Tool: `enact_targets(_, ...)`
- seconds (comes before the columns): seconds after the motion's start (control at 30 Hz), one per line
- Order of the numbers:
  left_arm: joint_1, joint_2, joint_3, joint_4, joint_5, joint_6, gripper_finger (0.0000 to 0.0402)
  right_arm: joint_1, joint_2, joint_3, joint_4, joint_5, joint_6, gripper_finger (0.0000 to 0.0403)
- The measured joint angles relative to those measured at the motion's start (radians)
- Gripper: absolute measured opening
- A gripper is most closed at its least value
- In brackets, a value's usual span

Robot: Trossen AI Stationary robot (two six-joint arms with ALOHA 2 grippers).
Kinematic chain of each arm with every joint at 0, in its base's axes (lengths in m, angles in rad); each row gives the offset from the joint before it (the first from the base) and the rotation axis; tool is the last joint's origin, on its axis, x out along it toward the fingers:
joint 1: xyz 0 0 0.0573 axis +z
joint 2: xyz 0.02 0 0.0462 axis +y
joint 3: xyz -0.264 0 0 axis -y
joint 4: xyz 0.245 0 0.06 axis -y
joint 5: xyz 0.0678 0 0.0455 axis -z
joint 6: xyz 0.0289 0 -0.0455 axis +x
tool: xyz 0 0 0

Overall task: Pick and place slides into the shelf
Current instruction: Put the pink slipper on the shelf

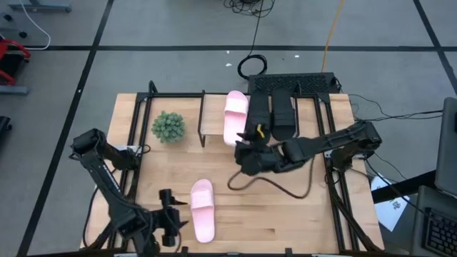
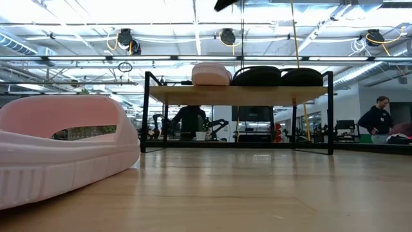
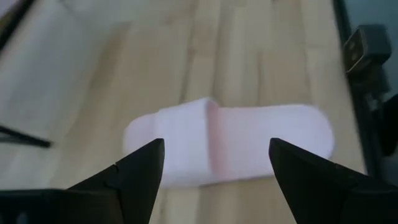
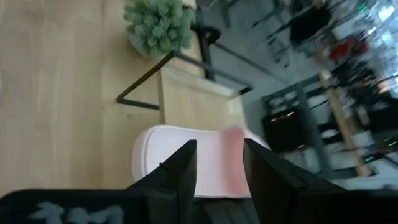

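One pink slide (image 1: pixel 202 209) lies flat on its sole on the tabletop near the near edge; it fills the low view's left (image 2: pixel 64 148). My left gripper (image 1: pixel 175 216) (image 3: pixel 214 152) is open just to its left, with the slide (image 3: pixel 230 143) showing beyond the spread fingers, untouched. The other pink slide (image 1: pixel 235 114) (image 2: pixel 211 74) and two black slides (image 1: pixel 260 114) (image 1: pixel 284 114) rest on the shelf (image 1: pixel 212 114) (image 2: pixel 238 95). My right gripper (image 1: pixel 243 148) (image 4: pixel 219 149) is open, raised by the shelf's near edge, with that pink slide (image 4: pixel 186 155) past its fingers.
A small green potted plant (image 1: pixel 168 126) (image 4: pixel 158 22) stands on the table left of the shelf. A dark cable (image 1: pixel 271 184) hangs in a loop from the right arm. Black frame rails (image 1: pixel 132 143) run along both table sides. Bare wood lies between the shelf and the near slide.
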Motion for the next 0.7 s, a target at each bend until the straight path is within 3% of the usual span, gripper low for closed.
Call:
enact_targets(0.4, 0.082, 0.154, 0.0, 0.239, 0.105, 0.095, 0.0294, 0.164, -0.126, 0.0, -0.024, 0.036, -0.024, 0.0118)
enact_targets(0.7, 0.122, 0.21, 0.018, 0.254, 0.129, 0.117, 0.0294, 0.232, -0.173, 0.0, -0.008, 0.035, 0.002, 0.0118)
